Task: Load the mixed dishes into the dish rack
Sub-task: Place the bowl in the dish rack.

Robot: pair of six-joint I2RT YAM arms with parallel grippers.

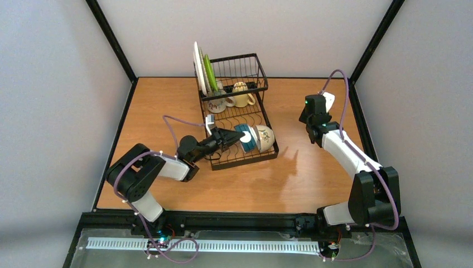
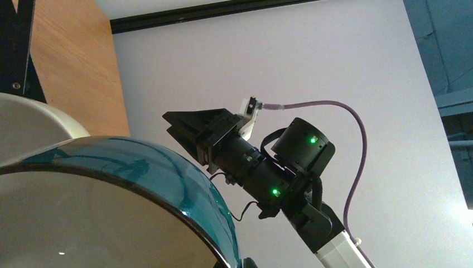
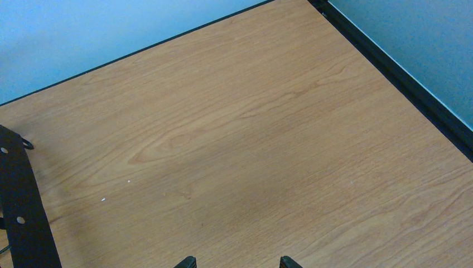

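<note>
Left gripper (image 1: 227, 137) closed down tight, by the look of it pinching the rim of the teal-glazed bowl with a cream inside (image 1: 245, 138). Fingers hidden behind that bowl in the left wrist view, so the grip is judged rather than plainly seen. Bowl tipped on its side right at the fingertips, over the flat slotted tray of the black wire dish rack (image 1: 248, 161). Just beyond it, on the far side from the gripper, a cream bowl with a floral print (image 1: 265, 137), also on its side; touching or barely apart, hard to tell. Off to the left of the gripper's line of reach, in the taller basket, two pale mugs (image 1: 240, 96) and upright plates.

Probably seating the teal bowl in its slot. Lower slowly until the rim drops between two wires. Hold the wrist angle steady to avoid knocking the floral bowl. Release only once the rack bears the weight, then draw straight back along the fingers' line.

Right gripper (image 3: 237, 262) spread wide, nothing between the tips, only bare wooden table (image 3: 251, 139) ahead. Best parked well apart.
</note>
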